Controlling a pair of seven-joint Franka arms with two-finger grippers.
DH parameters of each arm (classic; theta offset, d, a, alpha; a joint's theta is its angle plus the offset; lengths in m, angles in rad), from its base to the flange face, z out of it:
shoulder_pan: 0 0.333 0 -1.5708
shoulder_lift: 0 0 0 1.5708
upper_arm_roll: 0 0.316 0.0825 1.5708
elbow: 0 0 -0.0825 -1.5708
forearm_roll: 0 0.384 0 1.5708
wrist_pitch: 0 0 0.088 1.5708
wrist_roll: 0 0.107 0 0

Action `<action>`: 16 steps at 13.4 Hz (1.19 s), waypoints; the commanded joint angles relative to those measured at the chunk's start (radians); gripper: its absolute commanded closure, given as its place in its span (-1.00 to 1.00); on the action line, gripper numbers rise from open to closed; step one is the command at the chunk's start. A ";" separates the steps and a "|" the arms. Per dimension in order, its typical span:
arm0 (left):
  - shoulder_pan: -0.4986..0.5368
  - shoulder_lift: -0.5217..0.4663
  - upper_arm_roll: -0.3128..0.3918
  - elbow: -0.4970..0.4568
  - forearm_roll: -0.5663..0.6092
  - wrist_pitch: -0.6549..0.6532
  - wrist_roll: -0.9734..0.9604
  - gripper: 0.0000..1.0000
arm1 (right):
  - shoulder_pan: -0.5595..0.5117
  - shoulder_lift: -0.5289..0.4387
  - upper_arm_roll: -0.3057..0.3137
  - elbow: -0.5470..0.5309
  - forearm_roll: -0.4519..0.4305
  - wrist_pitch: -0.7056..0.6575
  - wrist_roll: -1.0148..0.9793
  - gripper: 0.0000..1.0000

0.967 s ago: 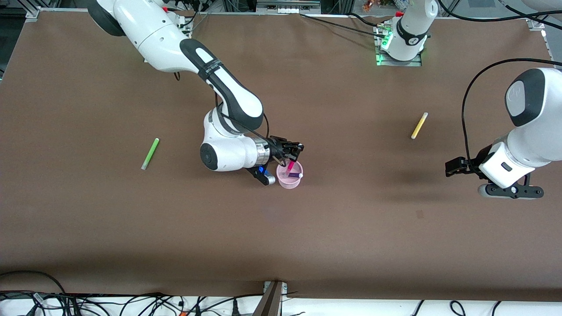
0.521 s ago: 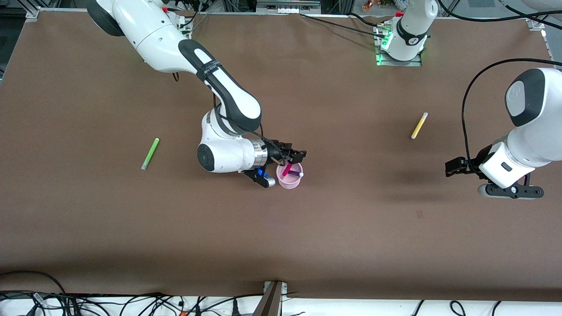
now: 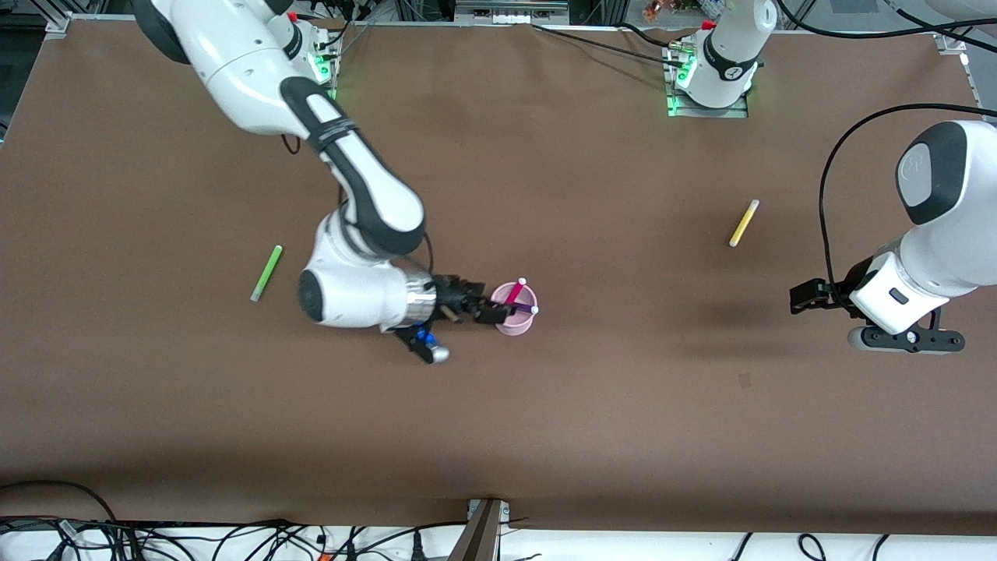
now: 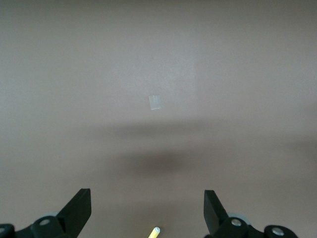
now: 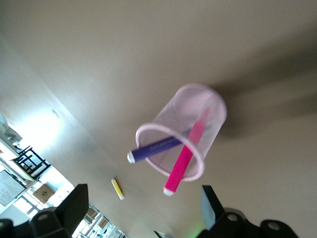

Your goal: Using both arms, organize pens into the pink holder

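Observation:
The pink holder (image 3: 515, 319) stands mid-table with the magenta pen (image 3: 515, 294) and the dark purple pen (image 3: 525, 309) leaning in it. My right gripper (image 3: 492, 310) is open and empty, well above the table beside the holder on the right arm's side. In the right wrist view its gripper (image 5: 142, 206) faces the holder (image 5: 171, 116), the magenta pen (image 5: 185, 158), the purple pen (image 5: 153, 148) and the yellow pen (image 5: 118, 189). The green pen (image 3: 266, 273) lies toward the right arm's end. The yellow pen (image 3: 744, 222) lies toward the left arm's end. My left gripper (image 3: 806, 296) waits open over bare table; in its wrist view (image 4: 147, 208) the yellow pen's tip (image 4: 154, 232) shows.
The left arm's white base with a green light (image 3: 705, 78) stands at the table's back edge. Cables (image 3: 234, 538) and a metal bracket (image 3: 483, 530) run along the edge nearest the front camera. A small pale mark (image 3: 745, 380) is on the brown table cover.
My right gripper has let go of the magenta pen, which now rests in the holder, and has drawn back toward the right arm's end. The left arm has not moved.

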 commanded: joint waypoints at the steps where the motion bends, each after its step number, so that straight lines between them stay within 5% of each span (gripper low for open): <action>1: -0.001 -0.008 0.002 -0.008 -0.007 0.009 0.012 -1.00 | -0.047 -0.036 0.009 -0.005 -0.016 -0.040 -0.041 -1.00; 7: -0.001 -0.007 0.000 -0.010 -0.007 0.010 0.014 -1.00 | -0.136 -0.151 -0.184 -0.005 -0.226 -0.336 -0.339 -1.00; 11: -0.001 -0.007 0.000 -0.010 -0.007 0.010 0.014 -1.00 | -0.137 -0.327 -0.267 -0.073 -0.369 -0.430 -0.412 -1.00; 16: -0.001 -0.005 0.002 -0.010 -0.008 0.010 0.014 -1.00 | -0.137 -0.599 -0.275 -0.225 -0.585 -0.460 -0.528 -1.00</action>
